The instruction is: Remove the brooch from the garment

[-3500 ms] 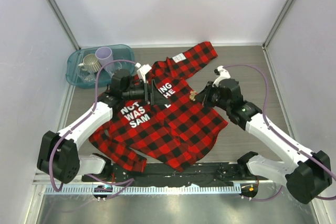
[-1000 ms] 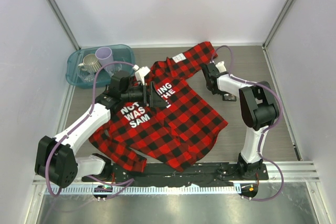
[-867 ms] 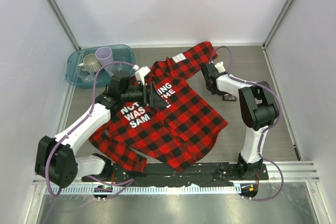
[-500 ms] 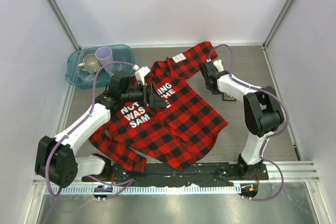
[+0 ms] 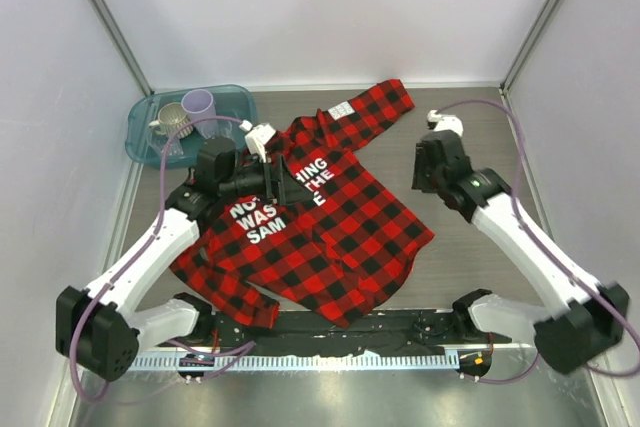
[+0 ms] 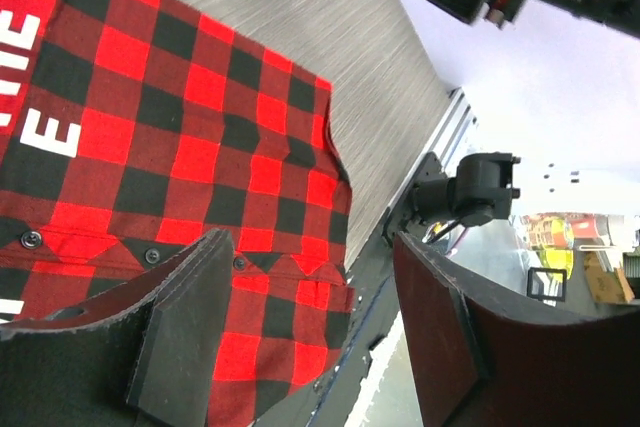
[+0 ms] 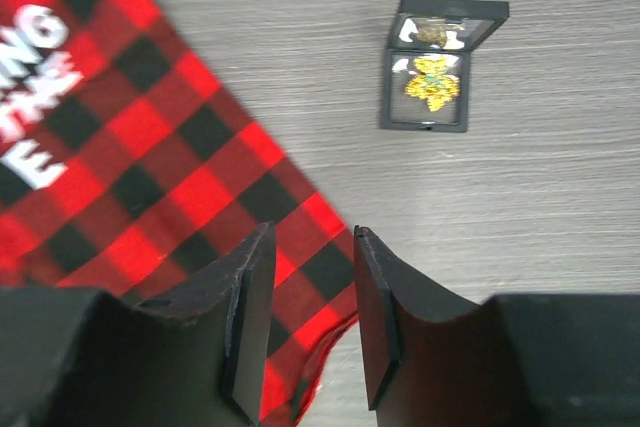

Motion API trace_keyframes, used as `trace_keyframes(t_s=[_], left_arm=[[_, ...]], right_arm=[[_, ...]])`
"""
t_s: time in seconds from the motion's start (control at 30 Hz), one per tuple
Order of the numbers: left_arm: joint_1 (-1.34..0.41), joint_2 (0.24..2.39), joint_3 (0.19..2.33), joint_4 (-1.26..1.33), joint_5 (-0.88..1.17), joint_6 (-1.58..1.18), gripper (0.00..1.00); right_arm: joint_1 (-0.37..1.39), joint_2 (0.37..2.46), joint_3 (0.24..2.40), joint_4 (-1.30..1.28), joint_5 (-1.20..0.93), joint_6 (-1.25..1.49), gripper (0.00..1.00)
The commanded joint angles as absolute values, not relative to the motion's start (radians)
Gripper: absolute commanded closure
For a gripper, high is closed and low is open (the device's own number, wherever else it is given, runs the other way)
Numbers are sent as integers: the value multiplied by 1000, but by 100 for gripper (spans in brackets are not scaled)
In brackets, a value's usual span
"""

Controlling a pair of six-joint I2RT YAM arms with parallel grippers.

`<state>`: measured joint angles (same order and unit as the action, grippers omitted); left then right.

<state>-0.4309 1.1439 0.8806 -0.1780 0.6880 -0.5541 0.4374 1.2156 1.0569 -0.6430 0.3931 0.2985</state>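
The garment (image 5: 330, 222) lies spread mid-scene. Over its lettering the left gripper (image 6: 310, 327) hangs released, fingers wide apart. The right gripper (image 7: 313, 317), narrowly parted, grips nothing. Just right of the shirt, a black box (image 7: 450, 9) holds the brooch (image 7: 432, 82).

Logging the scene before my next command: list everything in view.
garment: one, red-and-black plaid, white lettering, spread centrally
brooch: one, yellow-gold, inside the box
box: one, black, lid open, on the table right of the garment
bin: one, teal, far-left corner
mug: one, metal, in the bin
cup: one, purple, in the bin
left gripper: one, black, fingers spread wide, above the garment
right gripper: one, black, fingers slightly apart, empty, above the table right of the garment
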Motion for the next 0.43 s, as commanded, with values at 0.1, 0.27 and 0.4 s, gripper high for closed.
trace_keyframes(t_s=[0.1,0.27,0.4], left_arm=[[-433,896,867,-196,580,-684,16],[-433,700,943,-333,429,-710,5],[-433,606,1025,-425,212,-712,0]], right_arm=[[437,875,999,-667,105,432,56],[436,772,1014,-687,29,454,50],[439,660,1014,-606,-6,500,11]])
